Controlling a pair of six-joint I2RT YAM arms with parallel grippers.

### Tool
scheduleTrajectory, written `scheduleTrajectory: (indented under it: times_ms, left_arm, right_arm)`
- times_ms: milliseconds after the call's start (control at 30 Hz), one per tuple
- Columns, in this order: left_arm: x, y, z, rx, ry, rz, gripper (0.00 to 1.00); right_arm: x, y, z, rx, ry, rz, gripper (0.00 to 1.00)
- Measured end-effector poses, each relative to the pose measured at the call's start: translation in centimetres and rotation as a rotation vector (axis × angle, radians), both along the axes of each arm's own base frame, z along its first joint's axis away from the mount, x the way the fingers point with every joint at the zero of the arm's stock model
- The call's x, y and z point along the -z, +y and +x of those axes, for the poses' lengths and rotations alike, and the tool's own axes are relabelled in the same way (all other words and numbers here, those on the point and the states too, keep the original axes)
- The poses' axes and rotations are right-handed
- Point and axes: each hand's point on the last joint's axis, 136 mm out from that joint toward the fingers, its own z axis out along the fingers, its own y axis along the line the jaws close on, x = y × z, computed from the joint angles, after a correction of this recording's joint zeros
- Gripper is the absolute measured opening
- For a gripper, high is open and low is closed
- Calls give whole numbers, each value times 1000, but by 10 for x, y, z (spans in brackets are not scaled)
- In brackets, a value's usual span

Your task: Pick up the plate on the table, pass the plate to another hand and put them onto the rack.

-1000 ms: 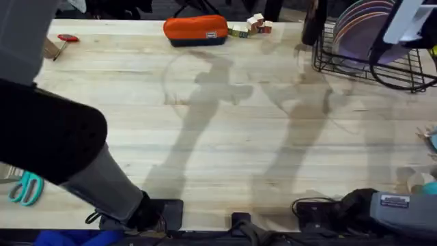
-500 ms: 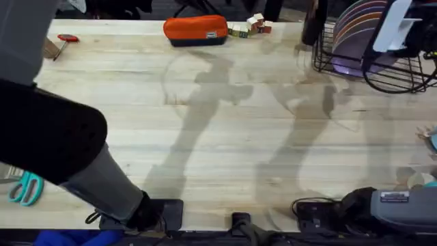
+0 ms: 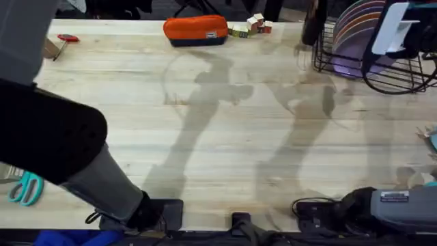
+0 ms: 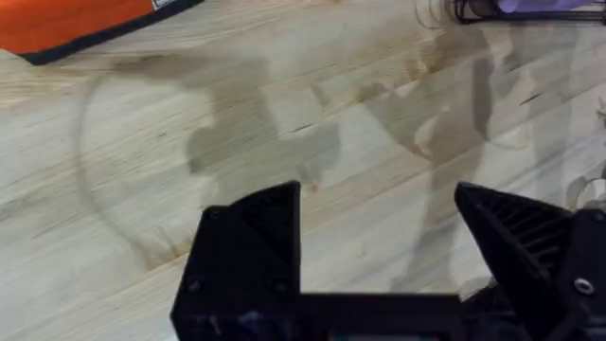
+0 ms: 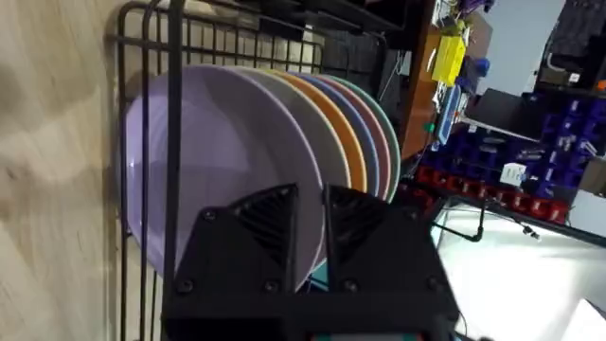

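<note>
Table (image 3: 225, 137): a wide pale wooden top of joined planks; its middle carries nothing but the shadows of my arms.
Rack (image 3: 328, 58): black wire, at the far right corner of the table, holding a row of upright plates.
Plate (image 5: 218, 170): the lavender one stands on edge in the rack, at the near end of the row, with white, orange and other coloured plates lined up behind it.
Right tool (image 5: 311, 213): up at the rack, just before the plate's face; its two black fingers sit nearly together with a thin gap, and I judge the plate's rim is still between them.
Left tool (image 4: 379, 242): high above the bare table, fingers spread wide, holding nothing.
Progress: the plate looks racked, so pick-up, handover and placing appear done; what is left, I judge, is letting go and drawing my right arm clear.
</note>
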Motion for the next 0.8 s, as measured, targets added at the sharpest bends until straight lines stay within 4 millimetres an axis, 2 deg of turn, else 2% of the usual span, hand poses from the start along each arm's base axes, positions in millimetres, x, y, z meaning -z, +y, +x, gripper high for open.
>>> scheduleTrajectory:
  times_ms: [267, 600, 800]
  left_arm:
    - [0, 0, 0, 0, 0, 0, 994]
    - [0, 0, 0, 0, 2, 1, 994]
    - [1, 0, -1, 0, 7, 2, 993]
  right_arm:
    - [0, 0, 0, 0, 0, 0, 246]
    - [-1, 0, 0, 0, -2, -1, 257]
    - [-12, 1, -2, 0, -26, -13, 258]
